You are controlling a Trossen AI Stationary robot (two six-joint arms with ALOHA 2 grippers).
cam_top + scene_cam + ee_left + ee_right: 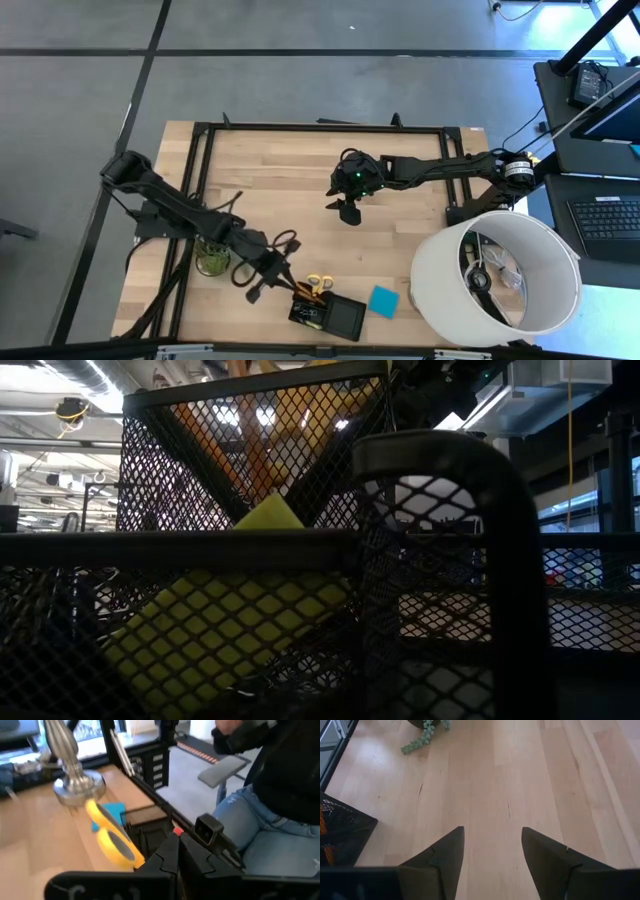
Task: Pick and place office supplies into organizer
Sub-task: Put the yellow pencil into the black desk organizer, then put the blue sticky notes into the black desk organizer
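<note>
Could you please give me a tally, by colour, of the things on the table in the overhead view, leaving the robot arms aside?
Yellow: 1, scissors
Blue: 1, note pad
Black: 1, organizer
Green: 1, potted plant
White: 1, lampshade
Total: 5

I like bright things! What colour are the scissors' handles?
Yellow. The scissors show best in the left wrist view, standing in the organizer.

Scissors [318, 286] in the organizer [328, 315], note pad [383, 301] just beside.
</note>
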